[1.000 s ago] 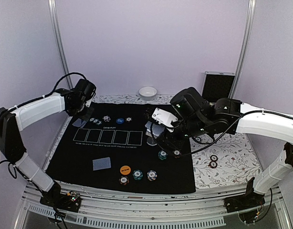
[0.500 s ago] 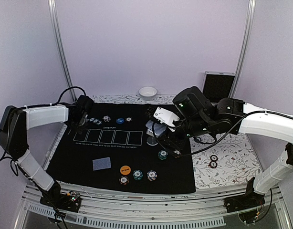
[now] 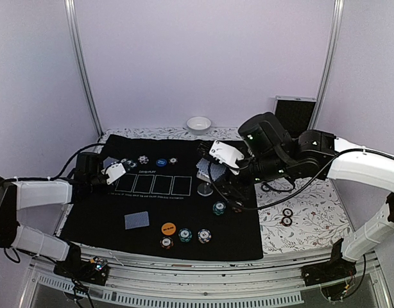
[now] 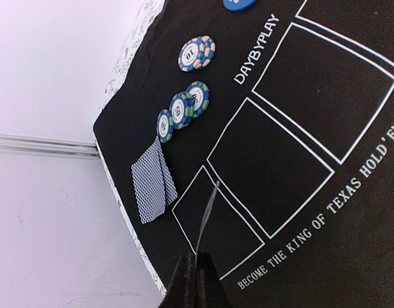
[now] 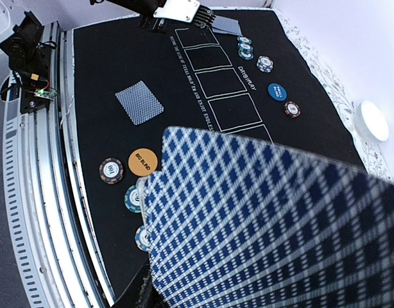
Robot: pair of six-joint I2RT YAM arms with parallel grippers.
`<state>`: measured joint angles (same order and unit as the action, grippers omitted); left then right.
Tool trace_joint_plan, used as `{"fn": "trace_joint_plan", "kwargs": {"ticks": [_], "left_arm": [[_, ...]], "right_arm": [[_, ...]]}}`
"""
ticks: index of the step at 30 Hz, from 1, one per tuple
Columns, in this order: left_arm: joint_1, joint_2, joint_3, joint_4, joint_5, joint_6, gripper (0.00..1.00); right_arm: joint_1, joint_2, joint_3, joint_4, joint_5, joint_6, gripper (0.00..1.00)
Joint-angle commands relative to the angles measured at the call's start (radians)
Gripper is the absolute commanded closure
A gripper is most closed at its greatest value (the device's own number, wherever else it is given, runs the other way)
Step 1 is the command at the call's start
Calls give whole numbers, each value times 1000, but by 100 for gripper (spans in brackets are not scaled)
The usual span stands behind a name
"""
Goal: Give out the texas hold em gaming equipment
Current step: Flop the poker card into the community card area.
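My left gripper (image 3: 111, 173) hangs low over the black mat's (image 3: 113, 212) left side. In the left wrist view it (image 4: 197, 262) is shut on one playing card (image 4: 208, 215), seen edge-on above the leftmost printed box. Two blue-backed cards (image 4: 152, 187) lie at the far left corner beside green and blue chips (image 4: 181, 110). Over the mat's right part my right gripper (image 3: 214, 174) grips the fanned deck (image 5: 280, 224), which hides its fingers. Face-down cards (image 3: 137, 220), an orange disc (image 3: 169, 228) and three chips (image 3: 185, 235) lie near the front.
A blue disc (image 3: 161, 163) and chips (image 3: 143, 160) sit along the mat's far edge. A round grey thing sits under the deck, with a chip (image 3: 218, 208) beside it. Two chips (image 3: 287, 217) lie on the floral cloth. There is a white bowl (image 3: 199, 124) and a black case (image 3: 293, 115) at the back.
My left arm has swung down low, and its gripper has come nearer from the far left corner with the card. The right arm with the deck has barely moved.
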<state>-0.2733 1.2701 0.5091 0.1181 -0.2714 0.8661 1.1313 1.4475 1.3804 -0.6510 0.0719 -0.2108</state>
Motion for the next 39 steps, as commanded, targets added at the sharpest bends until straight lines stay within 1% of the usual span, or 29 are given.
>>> {"fn": "trace_joint_plan", "kwargs": {"ticks": [1, 5, 7, 9, 15, 21, 25, 31, 35, 39], "left_arm": [[133, -4, -16, 175, 262, 189, 100], [220, -61, -55, 153, 436, 397, 100], [278, -59, -39, 98, 518, 424, 100], [310, -31, -35, 69, 570, 443, 100], [350, 97, -32, 139, 534, 487, 100], [369, 151, -11, 224, 531, 482, 100], [382, 180, 19, 209, 588, 477, 100], [387, 225, 53, 246, 573, 507, 100], [392, 266, 97, 211, 567, 538, 100], [406, 287, 124, 93, 595, 550, 100]], "right_arm": [[-5, -48, -1, 23, -28, -24, 96], [-5, -70, -14, 22, -30, -17, 96], [-4, -76, -21, 23, -31, -13, 96], [-4, -80, -27, 28, -32, -10, 96], [-4, -87, -21, 21, -31, -7, 96], [-4, -97, -32, 20, -22, -3, 96], [-4, -100, -34, 16, -15, 2, 96], [-5, -105, -33, 6, -7, 7, 96], [-5, -101, -32, 0, -4, 8, 96], [-5, -106, -30, -3, -3, 17, 96]]}}
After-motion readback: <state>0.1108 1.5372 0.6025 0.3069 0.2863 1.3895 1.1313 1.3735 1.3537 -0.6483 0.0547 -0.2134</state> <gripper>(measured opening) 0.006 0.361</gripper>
